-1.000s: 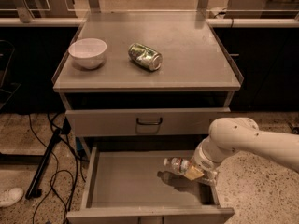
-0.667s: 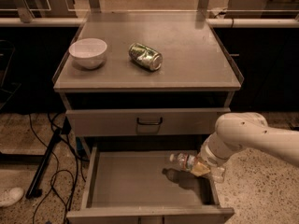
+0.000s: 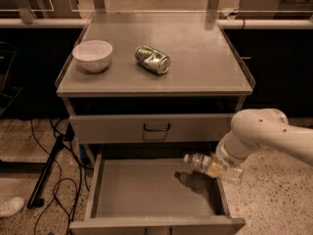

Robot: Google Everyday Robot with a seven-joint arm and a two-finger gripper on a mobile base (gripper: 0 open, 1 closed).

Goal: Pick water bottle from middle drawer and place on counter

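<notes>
Lightly built, easily crushed: bottle held over the open drawer

Gripper [image 3: 218, 169] sits at the right side of the middle drawer [image 3: 146, 192], just inside its right wall, fingers clamped on the rear half of the water bottle [image 3: 199, 161]. Bottle lies near horizontal, white cap [image 3: 187, 157] pointing left, clear of the drawer floor. Its shadow [image 3: 188, 180] falls on the grey metal below. White arm [image 3: 264, 131] reaches in from the right.

Handling, as judged: small, thin clear plastic, light even with some water inside. Walls likely give under a squeeze and feel slick, so a hold on the body can dent or slip. Present hold is well off the cap end, so the free end may sag or swing on a lift. The label band or the shoulder would be a firmer place. Not fragile, but it would roll if dropped.

Counter [image 3: 205, 53] above carries a bowl [image 3: 92, 55] and a dented can [image 3: 152, 59] on its left half. The closed drawer front [image 3: 156, 128] stands between drawer and counter.
</notes>
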